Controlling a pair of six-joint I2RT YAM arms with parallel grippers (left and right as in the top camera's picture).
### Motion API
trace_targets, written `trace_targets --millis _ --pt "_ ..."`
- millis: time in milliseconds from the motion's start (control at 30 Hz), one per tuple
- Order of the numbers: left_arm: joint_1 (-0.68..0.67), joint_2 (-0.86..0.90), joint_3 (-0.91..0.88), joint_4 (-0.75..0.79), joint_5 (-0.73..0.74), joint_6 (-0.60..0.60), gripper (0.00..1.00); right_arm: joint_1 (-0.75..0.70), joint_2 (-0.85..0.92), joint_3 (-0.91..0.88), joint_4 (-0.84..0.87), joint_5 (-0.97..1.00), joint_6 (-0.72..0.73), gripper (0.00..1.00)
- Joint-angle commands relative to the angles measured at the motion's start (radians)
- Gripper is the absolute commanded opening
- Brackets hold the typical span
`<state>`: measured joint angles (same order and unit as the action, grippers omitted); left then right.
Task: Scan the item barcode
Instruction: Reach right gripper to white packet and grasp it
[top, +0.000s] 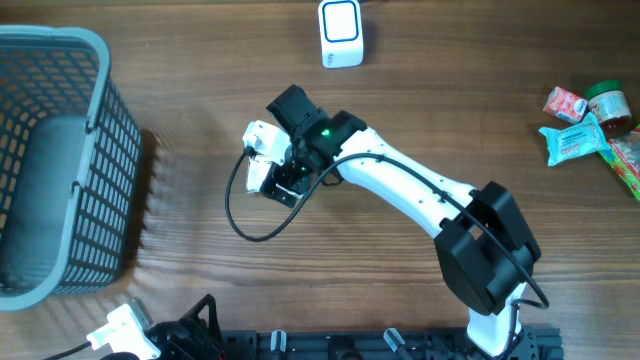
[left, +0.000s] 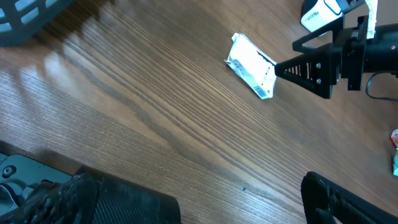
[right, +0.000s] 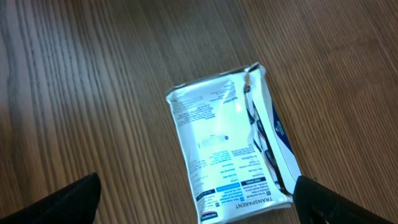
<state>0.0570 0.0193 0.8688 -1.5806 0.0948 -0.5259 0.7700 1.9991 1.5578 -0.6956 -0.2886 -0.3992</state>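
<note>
The packet (right: 230, 149) lies flat on the desk (top: 200, 80), just under the right pincer (left: 285, 59), whose jaws stand apart. The left pincer (left: 199, 208) is apart too, near the basket (top: 60, 45). The scanner (top: 341, 33) and the snacks (top: 590, 125) are far away.

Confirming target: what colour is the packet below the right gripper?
White packet with blue edging; clearest in right wrist view.

I have the right arm (top: 400, 190) stretched far forward, the right claw (right: 196, 186) facing down with jaws spread wide. The left claw (left: 200, 186) hangs back higher up, jaws equally wide.
</note>
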Motion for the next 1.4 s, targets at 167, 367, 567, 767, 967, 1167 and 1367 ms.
trace_targets --millis 167,367,567,767,967,1167,1367 --pt "-0.005 -0.003 -0.004 -0.01 0.008 -0.006 1.0 0.132 0.026 0.0 -0.001 0.016 -0.07 1.0" --pt "-0.005 -0.003 -0.004 -0.01 0.008 -0.006 1.0 0.187 0.026 0.0 0.003 0.099 -0.061 1.0" --pt "-0.005 -0.003 -0.004 -0.01 0.008 -0.006 1.0 0.187 0.026 0.0 0.013 0.108 -0.008 1.0" --pt "-0.005 -0.003 -0.004 -0.01 0.008 -0.006 1.0 0.186 0.026 0.0 0.018 0.104 -0.009 1.0" --pt "-0.005 -0.003 -0.004 -0.01 0.008 -0.006 1.0 0.158 0.063 0.0 0.08 0.166 0.016 1.0" --pt "-0.005 -0.003 -0.004 -0.01 0.008 -0.006 1.0 0.039 0.148 0.0 0.116 0.177 -0.079 1.0" --pt "-0.005 -0.003 -0.004 -0.01 0.008 -0.006 1.0 0.022 0.154 0.0 0.132 0.031 -0.151 1.0"
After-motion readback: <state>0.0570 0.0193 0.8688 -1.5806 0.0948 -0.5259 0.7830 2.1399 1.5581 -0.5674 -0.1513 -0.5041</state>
